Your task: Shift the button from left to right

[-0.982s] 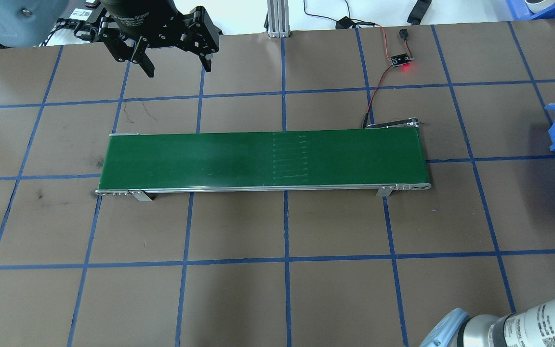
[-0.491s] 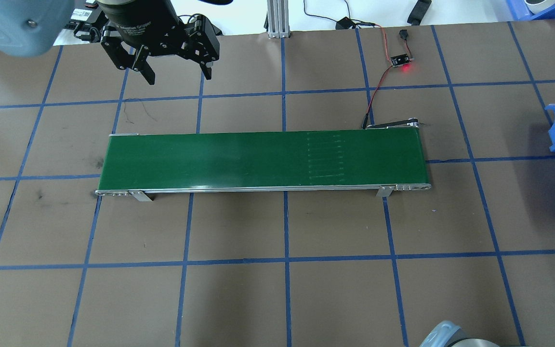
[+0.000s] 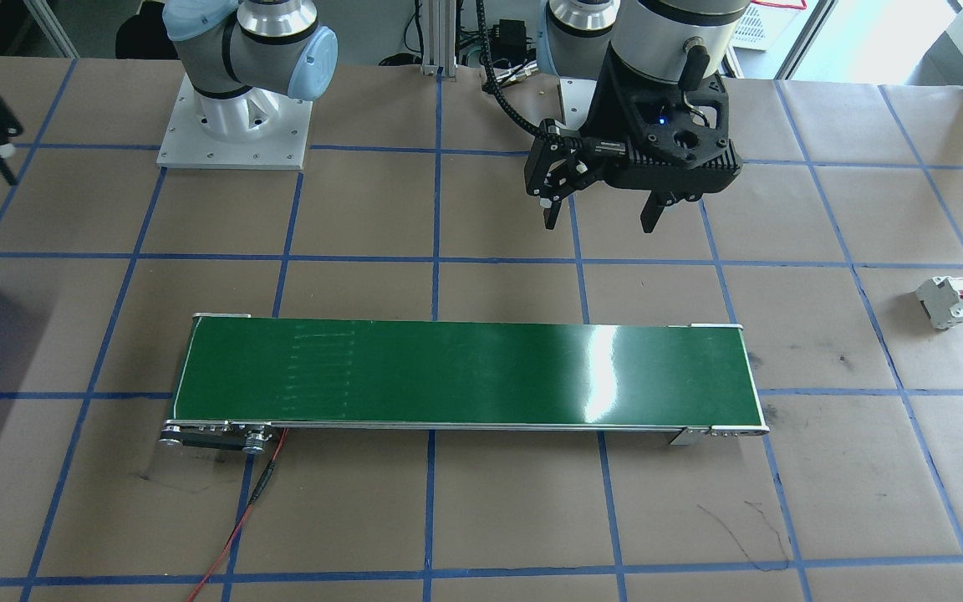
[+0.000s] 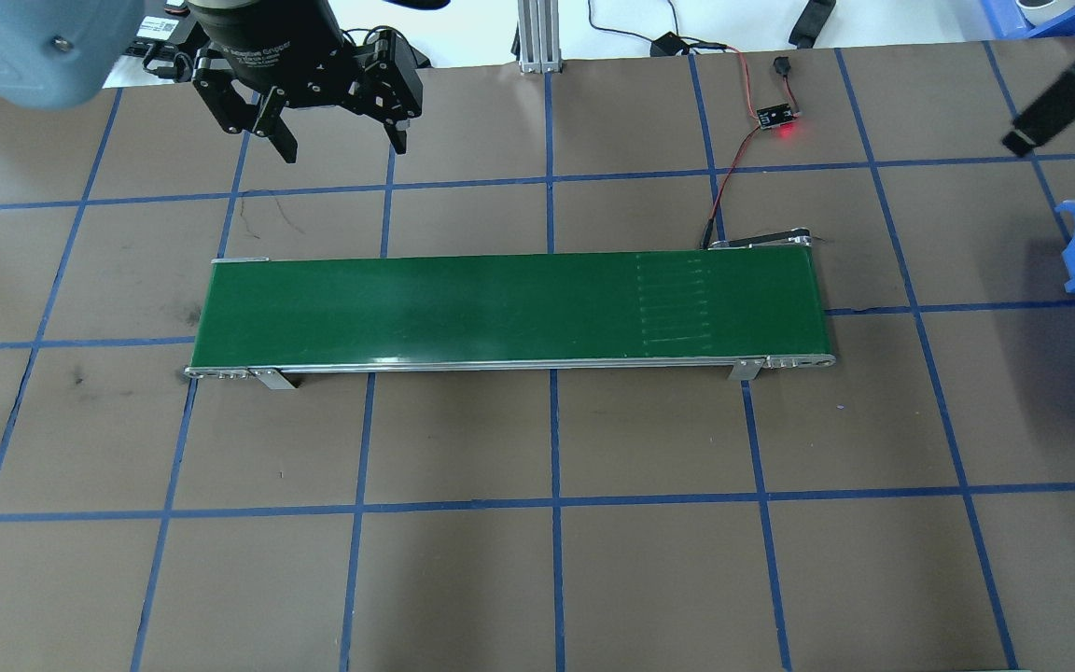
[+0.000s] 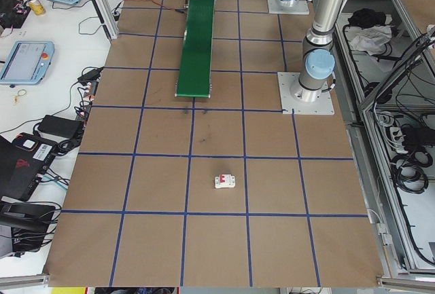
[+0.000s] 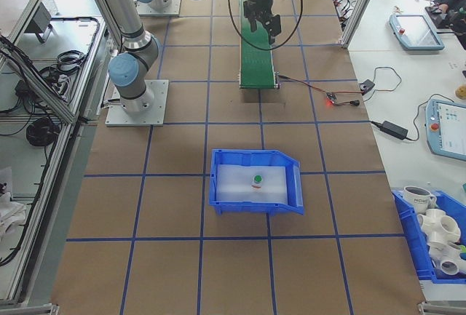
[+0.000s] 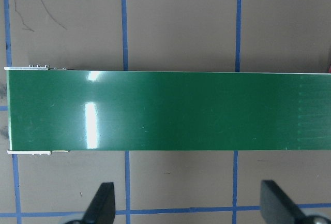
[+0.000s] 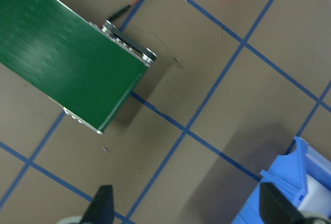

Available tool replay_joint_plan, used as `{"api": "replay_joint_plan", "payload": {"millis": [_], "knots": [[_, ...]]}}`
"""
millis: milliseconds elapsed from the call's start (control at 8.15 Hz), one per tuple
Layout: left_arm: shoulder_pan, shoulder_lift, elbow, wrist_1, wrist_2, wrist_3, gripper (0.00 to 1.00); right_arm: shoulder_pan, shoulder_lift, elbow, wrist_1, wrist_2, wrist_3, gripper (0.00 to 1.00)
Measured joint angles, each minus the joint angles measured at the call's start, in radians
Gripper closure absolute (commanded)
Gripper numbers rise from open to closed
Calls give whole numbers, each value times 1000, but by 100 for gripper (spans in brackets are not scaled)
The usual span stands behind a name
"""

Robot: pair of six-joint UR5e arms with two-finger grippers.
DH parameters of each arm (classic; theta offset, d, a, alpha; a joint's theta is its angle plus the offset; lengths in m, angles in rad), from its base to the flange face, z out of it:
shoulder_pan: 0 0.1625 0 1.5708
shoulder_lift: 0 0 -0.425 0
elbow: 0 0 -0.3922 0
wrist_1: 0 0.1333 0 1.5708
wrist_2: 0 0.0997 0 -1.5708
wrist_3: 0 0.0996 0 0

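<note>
Your button (image 6: pixel 257 180), lying mid-floor in the blue bin (image 6: pixel 221 200), looks light, rigid and fiddly: pinch its pale body; both the left end effector (image 4: pixel 342 145) and right end effector (image 8: pixel 186 211) are released.

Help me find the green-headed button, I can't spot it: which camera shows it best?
The exterior right view: the button sits inside the blue bin, green head visible. The overhead, front-facing, exterior left and right wrist views catch only the bin's edge; the left wrist view shows neither.

brown gridded table (image 4: pixel 463 579) carries green conveyor (image 4: pixel 500 308), blue bin (image 6: pixel 255 180), circuit breaker (image 3: pixel 945 301).
</note>
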Motion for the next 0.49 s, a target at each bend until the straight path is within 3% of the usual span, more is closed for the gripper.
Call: {"api": "replay_joint_plan", "payload": {"millis": [245,491], "knots": [[0,1,0,0,1,0,0,216,6,-3,4,-4,388,0],[0,10,-8,-1,2,0,0,333,11,-1,18,1,644,0]]}}
